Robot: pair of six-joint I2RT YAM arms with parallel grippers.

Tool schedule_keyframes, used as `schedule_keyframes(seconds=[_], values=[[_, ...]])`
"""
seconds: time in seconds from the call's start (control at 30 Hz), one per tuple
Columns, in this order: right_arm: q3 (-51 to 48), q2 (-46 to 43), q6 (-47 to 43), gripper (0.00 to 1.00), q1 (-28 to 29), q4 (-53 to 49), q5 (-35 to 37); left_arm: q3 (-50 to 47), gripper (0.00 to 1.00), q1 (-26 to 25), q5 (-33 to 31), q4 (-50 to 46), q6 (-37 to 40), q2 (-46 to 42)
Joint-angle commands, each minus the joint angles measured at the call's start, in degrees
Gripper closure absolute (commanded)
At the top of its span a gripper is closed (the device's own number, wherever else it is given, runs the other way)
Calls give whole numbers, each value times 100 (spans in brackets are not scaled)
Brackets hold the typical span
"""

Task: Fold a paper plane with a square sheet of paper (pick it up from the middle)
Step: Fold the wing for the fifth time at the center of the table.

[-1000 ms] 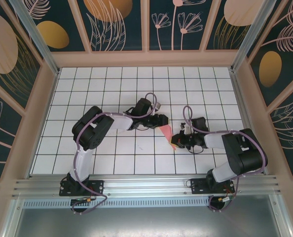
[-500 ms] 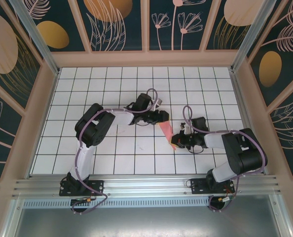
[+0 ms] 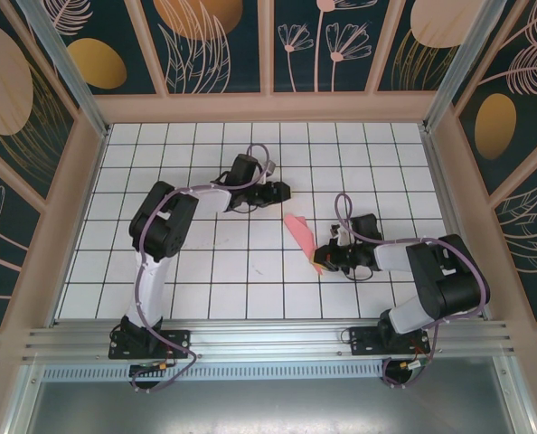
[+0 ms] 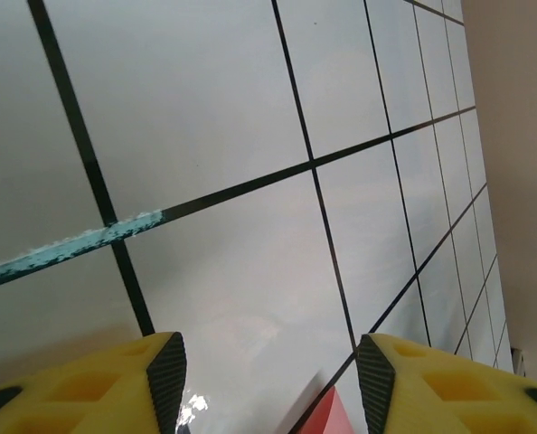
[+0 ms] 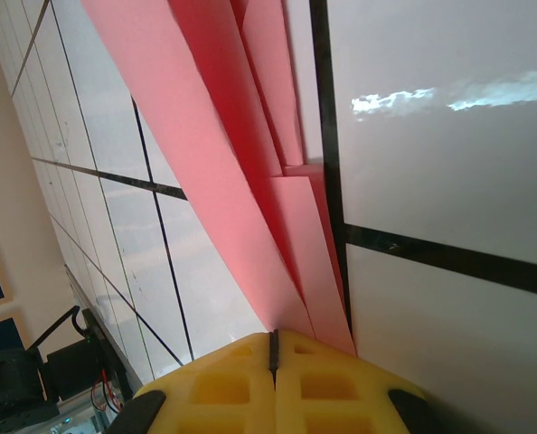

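Observation:
The salmon-pink paper, folded into a slim layered paper plane point(image 3: 300, 235), lies slanted on the white grid table right of centre. My right gripper point(image 3: 322, 261) is shut on its near end; in the right wrist view the yellow jaws point(image 5: 273, 348) are pressed together on the pink folds point(image 5: 214, 136), which run away from the camera. My left gripper point(image 3: 284, 192) stands open above and left of the plane's far tip, apart from it. Nothing sits between its yellow fingers point(image 4: 270, 371), and a pink corner point(image 4: 336, 416) shows at the bottom edge of the left wrist view.
Wooden walls point(image 3: 79, 199) close in the gridded table on the left, back and right. An aluminium rail point(image 3: 268, 336) runs along the near edge by the arm bases. A teal scuffed streak point(image 4: 70, 249) marks one black grid line under the left gripper.
My left gripper has drawn back up and to the left, away from the paper. The plane's far end now shows in full. The right arm has stayed put.

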Motion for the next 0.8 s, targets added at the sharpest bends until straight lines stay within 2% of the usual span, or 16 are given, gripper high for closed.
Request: schedule_keyframes(seconds=[0.0,0.13,0.23,0.37,0.5,0.63,0.77], values=[[-216,296,-106,100,-23,-761,975,-209,48,-47,15,20,-32,-719],[-126,317,-125,100,-28,-828,1012,-1011,54,-257,174,675,-580,-1266],[-123,325,-142,100,-23,-841,1039,-1410,58,-635,137,871,-746,-1429],[-134,341,-178,100,-23,-844,1052,-1839,61,-1091,-43,1531,-1145,-1381],[-112,371,-184,100,-23,-835,1048,-1985,62,-1236,-90,1962,-1442,-1146],[-88,375,-209,100,-24,-875,1063,-1894,62,-1345,-272,1860,-1411,-860],[-131,348,-204,100,-33,-881,1074,-1737,61,-1344,-754,1432,-1143,-681]])
